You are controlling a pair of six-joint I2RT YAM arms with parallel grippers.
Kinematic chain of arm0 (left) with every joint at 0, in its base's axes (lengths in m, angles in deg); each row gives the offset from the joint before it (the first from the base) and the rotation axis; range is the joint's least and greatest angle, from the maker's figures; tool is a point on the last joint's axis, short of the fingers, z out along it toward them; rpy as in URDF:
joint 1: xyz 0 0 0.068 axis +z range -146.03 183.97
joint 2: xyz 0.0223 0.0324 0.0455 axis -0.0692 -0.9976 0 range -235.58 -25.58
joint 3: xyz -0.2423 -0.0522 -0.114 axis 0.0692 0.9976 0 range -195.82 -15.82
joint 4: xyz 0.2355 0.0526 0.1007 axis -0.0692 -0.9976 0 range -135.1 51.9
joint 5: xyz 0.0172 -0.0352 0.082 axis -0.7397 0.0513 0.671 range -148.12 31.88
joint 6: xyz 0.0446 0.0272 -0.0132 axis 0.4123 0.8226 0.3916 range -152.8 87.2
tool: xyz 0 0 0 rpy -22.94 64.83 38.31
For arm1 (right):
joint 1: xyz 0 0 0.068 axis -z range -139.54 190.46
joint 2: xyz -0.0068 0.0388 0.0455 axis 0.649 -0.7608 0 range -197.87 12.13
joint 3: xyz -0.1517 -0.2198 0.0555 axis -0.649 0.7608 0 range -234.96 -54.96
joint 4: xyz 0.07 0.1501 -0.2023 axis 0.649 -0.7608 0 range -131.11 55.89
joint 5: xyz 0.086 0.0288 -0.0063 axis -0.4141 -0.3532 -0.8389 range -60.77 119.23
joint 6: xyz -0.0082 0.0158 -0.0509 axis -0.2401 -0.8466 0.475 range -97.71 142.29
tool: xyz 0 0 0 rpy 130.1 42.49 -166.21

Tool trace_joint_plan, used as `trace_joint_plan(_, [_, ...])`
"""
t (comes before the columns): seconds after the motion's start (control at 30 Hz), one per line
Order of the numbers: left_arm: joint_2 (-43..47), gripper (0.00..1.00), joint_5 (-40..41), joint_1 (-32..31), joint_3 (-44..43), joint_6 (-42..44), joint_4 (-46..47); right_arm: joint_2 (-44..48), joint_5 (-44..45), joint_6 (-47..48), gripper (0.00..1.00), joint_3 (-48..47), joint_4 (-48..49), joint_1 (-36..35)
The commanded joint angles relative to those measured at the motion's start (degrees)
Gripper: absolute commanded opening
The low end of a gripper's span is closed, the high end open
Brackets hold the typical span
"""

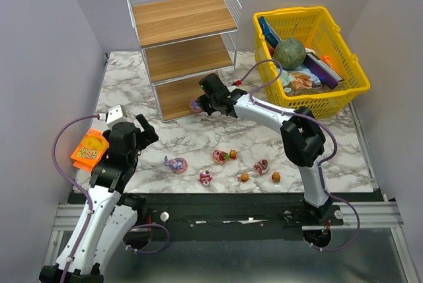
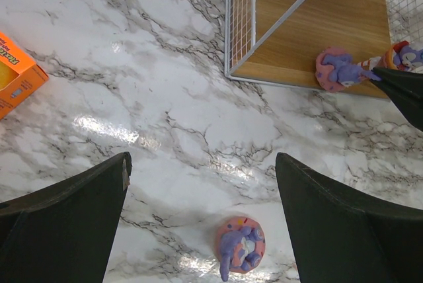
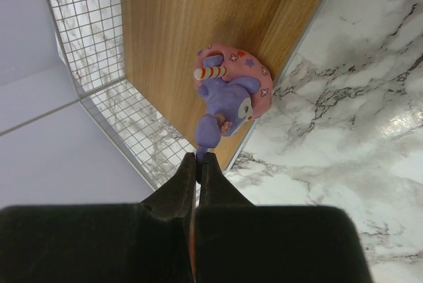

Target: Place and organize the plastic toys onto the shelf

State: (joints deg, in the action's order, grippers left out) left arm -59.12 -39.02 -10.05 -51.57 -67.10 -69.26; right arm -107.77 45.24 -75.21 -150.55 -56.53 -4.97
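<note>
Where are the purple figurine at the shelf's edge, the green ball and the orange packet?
purple figurine point(image 3: 228, 98): right wrist view, its body.
green ball point(image 1: 289, 52): top external view, its middle.
orange packet point(image 1: 88, 151): top external view, its face.

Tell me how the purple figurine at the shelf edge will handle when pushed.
The purple figurine looks like glossy moulded plastic: probably stiff, light, somewhat slippery. Lying on its flat pink ring, it should slide, not roll. At the front edge of the shelf, a push could drop it.
</note>
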Motion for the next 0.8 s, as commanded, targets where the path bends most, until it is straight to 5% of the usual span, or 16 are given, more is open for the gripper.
trace_joint_plan(0.0, [-0.1,0.99,1.1,-0.4,-0.1,0.3,-0.2,-2.5,3.3,-1.4,0.03,-2.8,-0.4,-0.1])
trace_joint_plan(0.17, [-0.3,0.99,1.1,-0.5,-0.1,0.3,-0.2,-3.2,3.6,-1.0,0.08,-3.4,-0.4,-0.1])
trace_joint_plan(0.43, [-0.4,0.99,0.7,-0.5,-0.2,0.4,-0.1,-2.4,4.5,1.4,0.36,-3.6,1.2,-0.1])
trace_joint_plan(0.77, [-0.2,0.99,0.4,-0.5,-0.2,0.6,0.0,-1.5,4.0,4.2,0.46,-3.0,5.7,-0.1])
